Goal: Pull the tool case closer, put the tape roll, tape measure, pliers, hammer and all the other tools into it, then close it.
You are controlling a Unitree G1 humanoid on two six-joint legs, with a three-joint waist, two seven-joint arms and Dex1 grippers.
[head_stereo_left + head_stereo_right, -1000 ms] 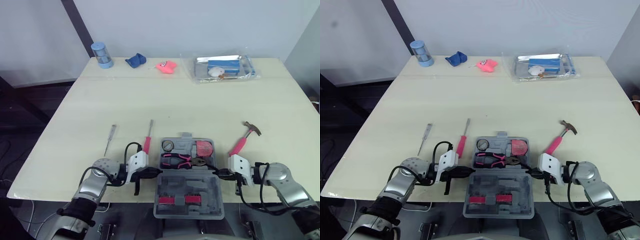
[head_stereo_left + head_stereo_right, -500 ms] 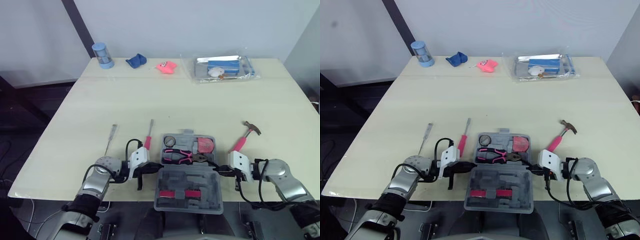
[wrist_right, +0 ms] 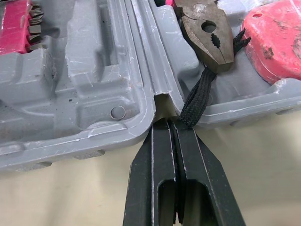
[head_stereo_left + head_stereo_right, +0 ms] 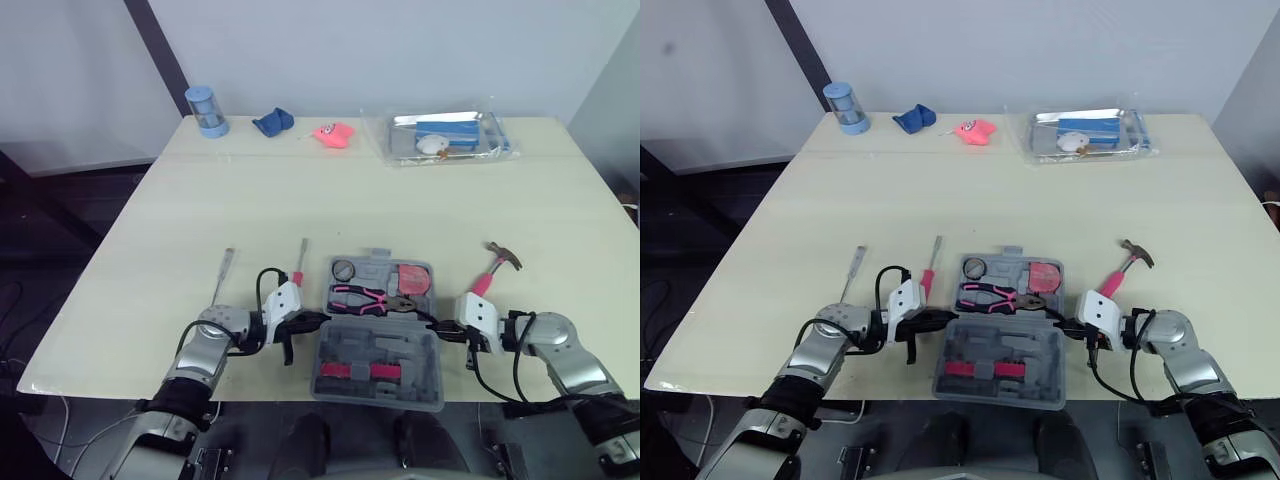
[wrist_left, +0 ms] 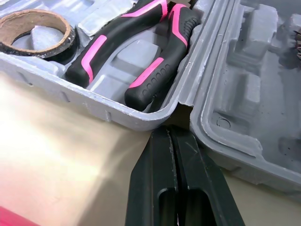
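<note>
Both fingers-together: left end effector (image 5: 172,134), right end effector (image 3: 172,123), flanking tool case (image 4: 425,365) hinge

Rounded silver-grey forearms (image 4: 204,352), white blocky wrist housings (image 4: 284,300), black cables (image 4: 261,286) looped at each wrist, left claw (image 4: 321,319) and right claw (image 4: 434,328) formed of two flat black slotted fingers (image 5: 155,181).

Looked like a robotics lab or test room rather than a working workshop. 1 plain pale table (image 4: 400,200) stood against bare grey-white walls (image 4: 350,50), with dark floor (image 4: 60,220) beside it. Unrelated props sat in a row along the far edge: blue canister (image 4: 206,110), blue rag-like item (image 4: 271,122), pink toy (image 4: 333,134), clear bag (image 4: 443,135) of bits. Grey tool case (image 4: 375,350) lay open at the near edge.
</note>
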